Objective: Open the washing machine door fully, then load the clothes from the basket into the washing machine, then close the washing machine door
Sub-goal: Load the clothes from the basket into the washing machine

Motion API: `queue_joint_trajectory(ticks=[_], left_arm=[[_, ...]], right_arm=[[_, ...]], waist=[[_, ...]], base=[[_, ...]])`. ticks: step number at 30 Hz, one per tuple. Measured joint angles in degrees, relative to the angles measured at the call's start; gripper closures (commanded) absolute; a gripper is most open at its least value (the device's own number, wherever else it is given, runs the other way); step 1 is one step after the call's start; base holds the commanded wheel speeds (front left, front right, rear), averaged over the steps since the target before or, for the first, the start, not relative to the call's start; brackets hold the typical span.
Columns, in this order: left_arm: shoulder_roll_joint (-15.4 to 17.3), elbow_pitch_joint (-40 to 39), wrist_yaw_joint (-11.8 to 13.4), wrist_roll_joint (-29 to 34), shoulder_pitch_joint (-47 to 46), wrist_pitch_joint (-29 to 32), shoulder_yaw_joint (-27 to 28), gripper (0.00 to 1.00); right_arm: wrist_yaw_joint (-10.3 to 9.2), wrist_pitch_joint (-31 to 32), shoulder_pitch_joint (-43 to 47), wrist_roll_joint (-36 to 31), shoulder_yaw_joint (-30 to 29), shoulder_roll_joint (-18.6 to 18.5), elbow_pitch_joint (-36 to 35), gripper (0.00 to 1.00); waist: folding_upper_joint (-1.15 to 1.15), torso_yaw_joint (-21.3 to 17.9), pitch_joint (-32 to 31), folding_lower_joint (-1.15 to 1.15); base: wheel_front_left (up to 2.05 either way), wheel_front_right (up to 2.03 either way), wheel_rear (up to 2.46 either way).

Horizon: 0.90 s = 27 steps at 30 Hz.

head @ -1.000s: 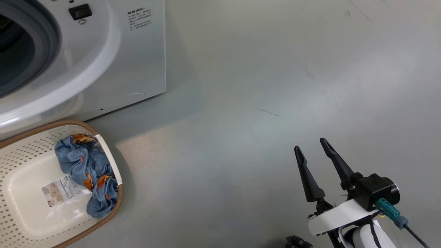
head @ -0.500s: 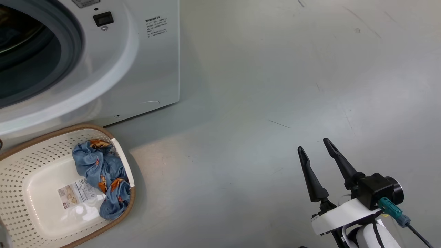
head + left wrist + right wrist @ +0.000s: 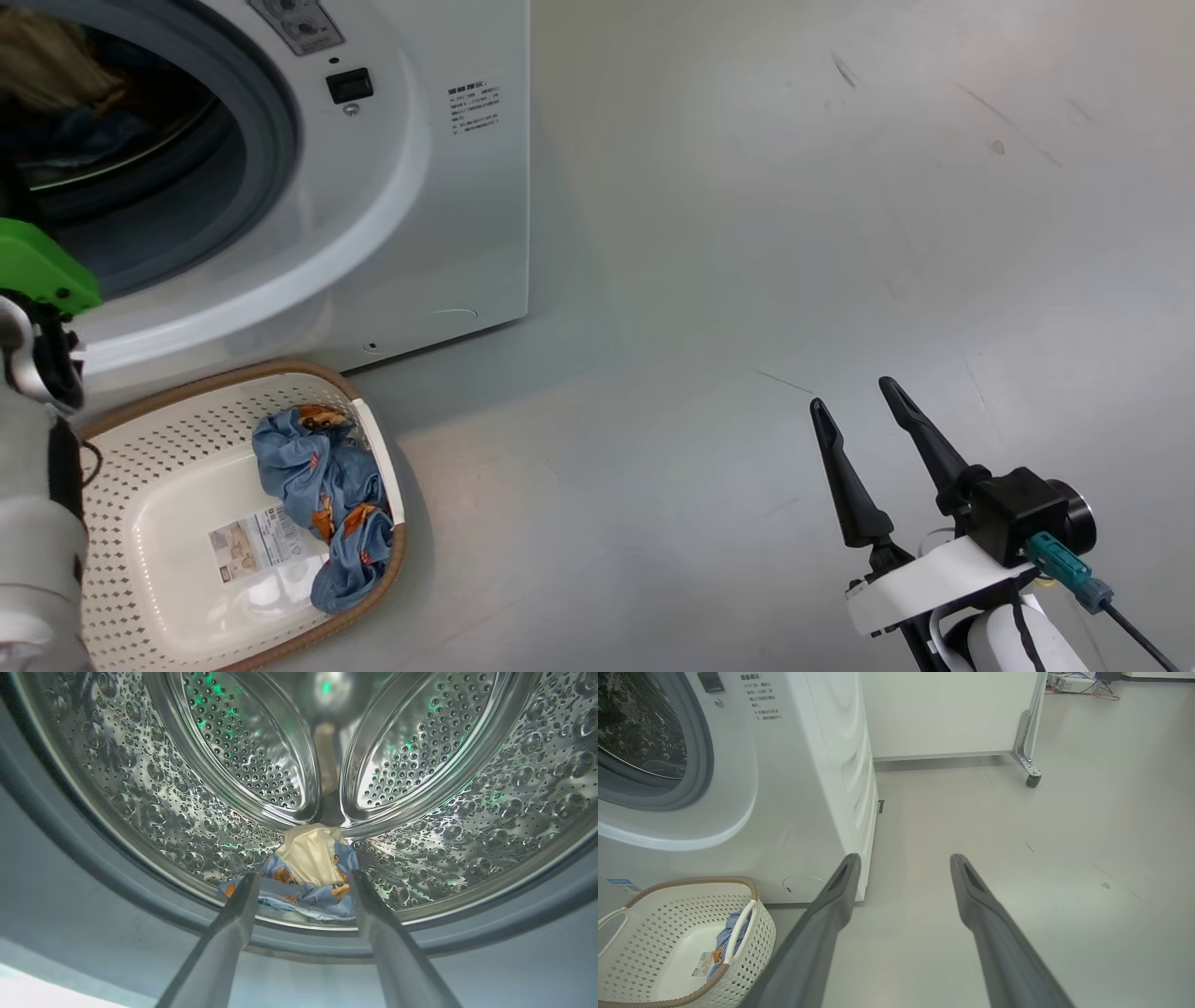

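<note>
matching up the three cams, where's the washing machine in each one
Head view: the washing machine sits upper left, above the basket.
Left wrist view: its steel drum lies beyond the open left tool.
Right wrist view: its white front and side take the left half, behind the basket.
Shared landmark: the grey rubber ring round the opening.

The round opening of the big white front-loading washing machine (image 3: 448, 215) is partly blocked by the open left tool. Inside, a cream and light blue printed clothes bundle (image 3: 313, 868) occupies the bottom of the perforated steel drum (image 3: 140, 793). The small cream perforated plastic basket (image 3: 187, 420) stands just before the machine base. Open grey floor (image 3: 747, 233) extends rightward.
</note>
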Motion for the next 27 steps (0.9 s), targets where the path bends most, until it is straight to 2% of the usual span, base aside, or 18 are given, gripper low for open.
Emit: queue_joint_trajectory(ticks=[9,20,27], left_arm=[[-4.39,-4.80,-0.94,0.04,7.16,0.00,0.23,0.00],[-7.36,-11.94,-2.91,-1.83,18.20,0.00,3.07,0.00],[-11.92,-16.61,-3.72,-2.79,26.97,0.01,3.26,0.00]], right_arm=[[0.00,-0.01,-0.54,0.03,-0.54,-0.01,0.56,0.00],[0.00,0.00,-0.44,0.44,-1.49,-0.24,1.57,0.00],[0.00,-0.01,0.92,0.45,-1.99,-1.11,1.98,0.00]], waist=[[0.00,2.58,-3.67,0.00],[0.00,5.27,-8.88,0.00],[0.00,6.37,-12.70,0.00]], base=[[0.00,0.00,0.00],[0.00,0.00,0.00],[0.00,0.00,0.00]])
